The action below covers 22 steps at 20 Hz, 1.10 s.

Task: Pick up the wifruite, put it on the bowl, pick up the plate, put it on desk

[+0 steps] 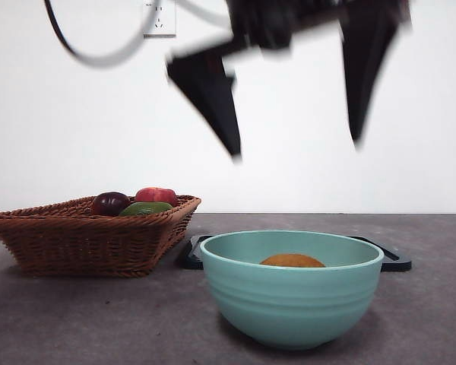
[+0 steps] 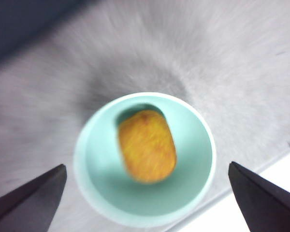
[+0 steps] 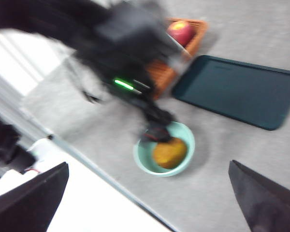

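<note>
Bowl (image 1: 291, 293) nearest cam, on the surface (image 1: 433, 319), w/ the wifruite (image 1: 292, 261) lying inside: step 1 looks done. Left hand (image 1: 296, 148) hangs above the bowl, jaws spread, empty. Dark plate (image 1: 386, 256) at bowl's 12 o'clock, untouched; that pickup's left. Right hand (image 3: 145, 203) spread, high, empty.

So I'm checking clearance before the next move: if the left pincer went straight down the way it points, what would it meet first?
Probably the wifruite lying in the bowl; the open left pincer hangs above it, though height is unclear.
</note>
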Tool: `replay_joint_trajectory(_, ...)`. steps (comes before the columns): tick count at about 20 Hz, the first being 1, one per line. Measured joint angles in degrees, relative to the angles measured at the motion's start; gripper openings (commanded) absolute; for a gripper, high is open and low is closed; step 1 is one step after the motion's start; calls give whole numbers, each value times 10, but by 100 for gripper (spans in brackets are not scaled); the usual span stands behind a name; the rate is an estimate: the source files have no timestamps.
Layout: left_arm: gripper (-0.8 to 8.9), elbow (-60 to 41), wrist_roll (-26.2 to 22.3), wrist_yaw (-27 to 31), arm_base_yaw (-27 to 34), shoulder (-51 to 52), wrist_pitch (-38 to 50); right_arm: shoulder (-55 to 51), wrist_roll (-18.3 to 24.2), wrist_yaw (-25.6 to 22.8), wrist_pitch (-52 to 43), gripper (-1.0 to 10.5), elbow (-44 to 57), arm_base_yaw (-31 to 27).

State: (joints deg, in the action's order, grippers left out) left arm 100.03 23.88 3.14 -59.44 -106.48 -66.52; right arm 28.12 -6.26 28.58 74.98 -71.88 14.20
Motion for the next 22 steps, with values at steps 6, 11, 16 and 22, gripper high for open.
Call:
replay_joint_trajectory(6, 605, 1, -65, 23, -3, 143, -60, 0, 0, -26, 0, 561, 0, 0)
replay_joint_trajectory(11, 602, 1, -131, 28, -3, 259, -119, 0, 0, -68, 0, 561, 0, 0)
replay_joint_trajectory(16, 602, -14, -161, 28, -3, 362, -118, 0, -5, -77, 2, 561, 0, 0)
replay_joint_trajectory(22, 602, -192, -156, 29, -3, 539, -24, 3, -16, -90, 7, 561, 0, 0)
